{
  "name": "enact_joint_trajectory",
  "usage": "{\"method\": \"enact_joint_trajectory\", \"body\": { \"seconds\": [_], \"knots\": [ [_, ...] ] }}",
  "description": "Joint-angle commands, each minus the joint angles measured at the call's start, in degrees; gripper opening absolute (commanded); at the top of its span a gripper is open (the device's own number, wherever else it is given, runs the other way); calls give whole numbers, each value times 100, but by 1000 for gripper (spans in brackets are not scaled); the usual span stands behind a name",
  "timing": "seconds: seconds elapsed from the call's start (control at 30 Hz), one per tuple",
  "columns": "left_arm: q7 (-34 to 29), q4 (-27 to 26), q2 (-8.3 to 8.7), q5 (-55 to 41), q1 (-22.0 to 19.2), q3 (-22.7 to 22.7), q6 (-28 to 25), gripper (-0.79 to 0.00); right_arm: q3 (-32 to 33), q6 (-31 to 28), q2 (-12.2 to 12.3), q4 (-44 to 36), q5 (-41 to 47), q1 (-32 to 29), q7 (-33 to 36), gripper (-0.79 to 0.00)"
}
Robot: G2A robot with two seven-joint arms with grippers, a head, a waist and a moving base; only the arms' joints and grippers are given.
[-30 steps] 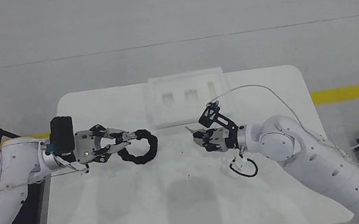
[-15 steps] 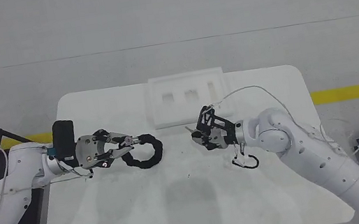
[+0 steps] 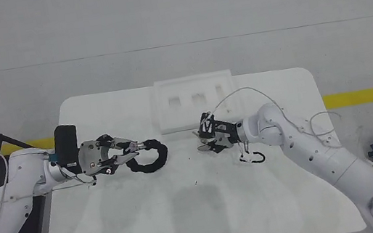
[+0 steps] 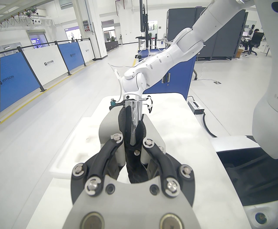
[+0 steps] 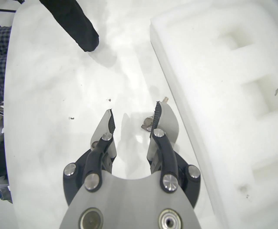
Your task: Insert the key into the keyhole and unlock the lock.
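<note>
My left gripper (image 3: 128, 153) is shut on a black cable lock (image 3: 150, 157) and holds it above the table's left half. In the left wrist view the lock's silver cylinder (image 4: 135, 119) sticks out from between the fingers of that gripper (image 4: 132, 134). My right gripper (image 5: 134, 108) hangs open well above the table beside the foam tray. The small silver key (image 5: 147, 125) lies flat under it, its head seen beside the inner face of one finger and its tip (image 5: 166, 99) poking out past that finger. One black end of the lock (image 5: 83, 32) shows farther off.
A white foam tray (image 3: 195, 100) with shallow recesses sits at the table's back middle, close alongside the right gripper (image 3: 204, 136). The white table (image 3: 187, 212) has free room in front. A thin cable loops off the right arm (image 3: 252, 157).
The right gripper has shifted left toward the foam tray and now stands over the key. The left arm drifted slightly right with the lock, then held still.
</note>
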Motion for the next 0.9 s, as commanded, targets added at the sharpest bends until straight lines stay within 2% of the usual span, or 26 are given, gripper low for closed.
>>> {"method": "enact_joint_trajectory", "body": {
  "seconds": [0.0, 0.67, 0.73, 0.87],
  "knots": [
    [0, 0, 0, 0, 0, 0, 0, -785, -50, -23, -57, 106, -51, 39, -41, -468],
    [0, 0, 0, 0, 0, 0, 0, -785, -307, -166, -469, 785, -965, 390, -273, -459],
    [0, 0, 0, 0, 0, 0, 0, -785, -319, -149, -495, 806, -1057, 397, -286, -468],
    [0, 0, 0, 0, 0, 0, 0, -785, -337, -105, -532, 807, -1296, 405, -289, -542]
  ]
}}
